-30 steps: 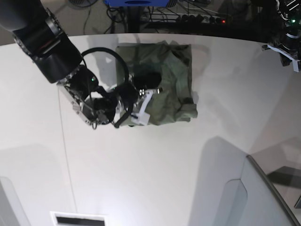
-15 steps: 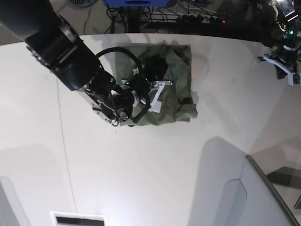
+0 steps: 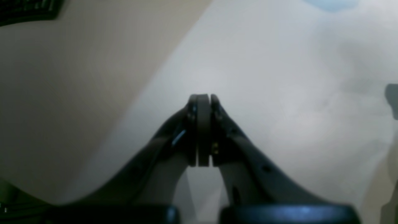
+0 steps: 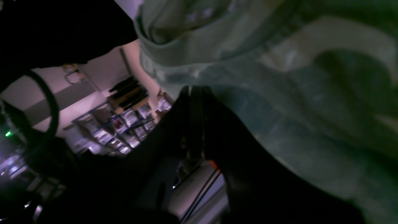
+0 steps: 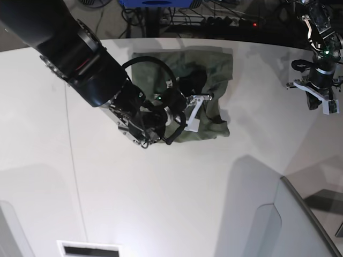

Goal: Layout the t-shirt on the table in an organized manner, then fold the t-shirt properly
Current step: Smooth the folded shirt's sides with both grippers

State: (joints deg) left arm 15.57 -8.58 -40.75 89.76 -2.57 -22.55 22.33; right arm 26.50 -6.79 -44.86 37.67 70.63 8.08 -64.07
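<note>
The olive-green t-shirt lies bunched and partly folded at the far middle of the white table. My right gripper, on the big black arm at the base view's left, lies over the shirt and is shut on a fold of it. In the right wrist view its dark closed fingers meet the green cloth. My left gripper hangs over the table's far right, away from the shirt. In the left wrist view it is shut and empty above the bare tabletop.
A grey angled panel rises at the near right. A thin dark seam runs down the table's left. Cables and a power strip lie beyond the far curved edge. The right arm's black cable loops over the shirt's left part.
The right arm has swung right over the shirt, pulling its upper right part further right. The left gripper has come down and in from the far right corner.
</note>
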